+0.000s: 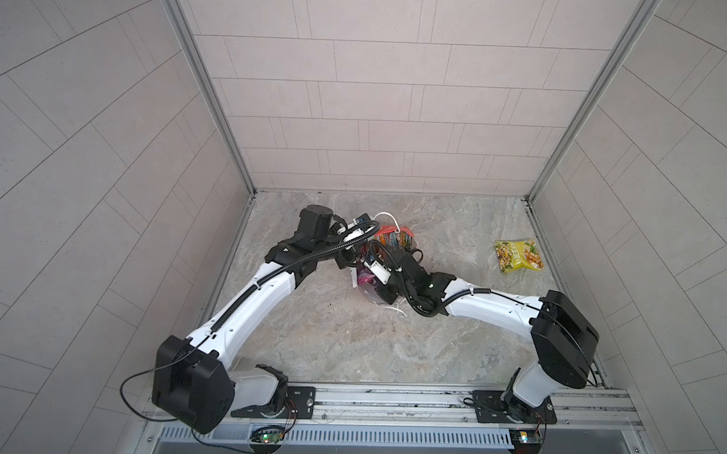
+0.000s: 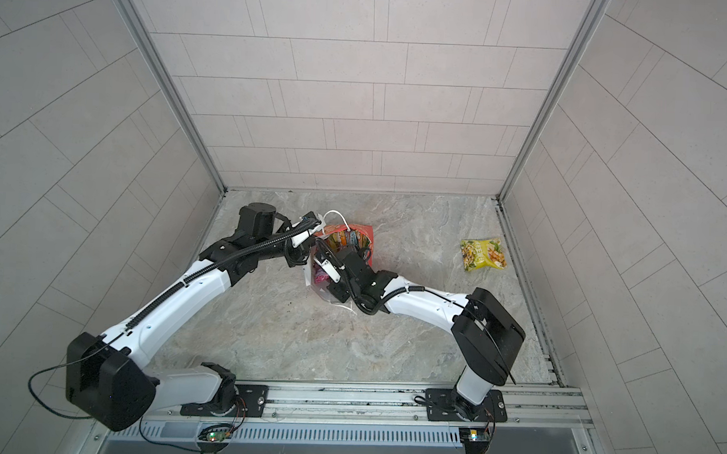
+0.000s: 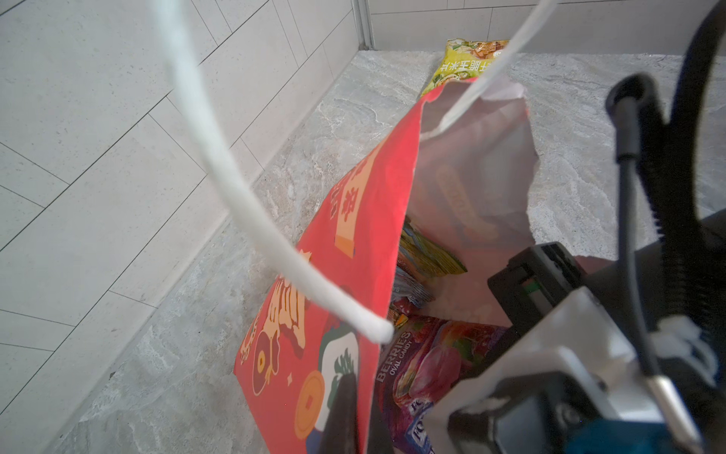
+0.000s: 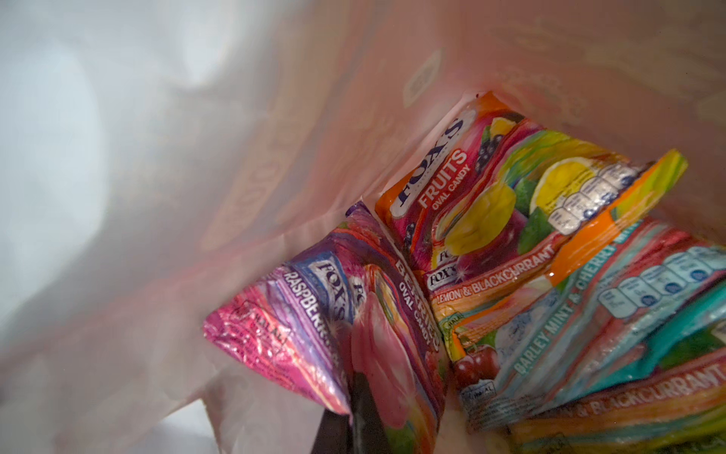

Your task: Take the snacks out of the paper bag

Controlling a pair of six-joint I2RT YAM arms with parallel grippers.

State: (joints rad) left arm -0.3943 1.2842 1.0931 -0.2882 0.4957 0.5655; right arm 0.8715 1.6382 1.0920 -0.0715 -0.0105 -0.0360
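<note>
Now the right tool [image 4: 349, 426], deep in the paper bag [image 3: 353, 236] that the left tool [image 3: 359, 420] pinches by its rim, is closed on the purple-pink packet [image 4: 314, 314], which looks light, crinkly and slippery, best held at its sealed edge.

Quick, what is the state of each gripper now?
Left gripper: closed on the paper bag rim.
Right gripper: closed, apparently on the purple packet.
</note>
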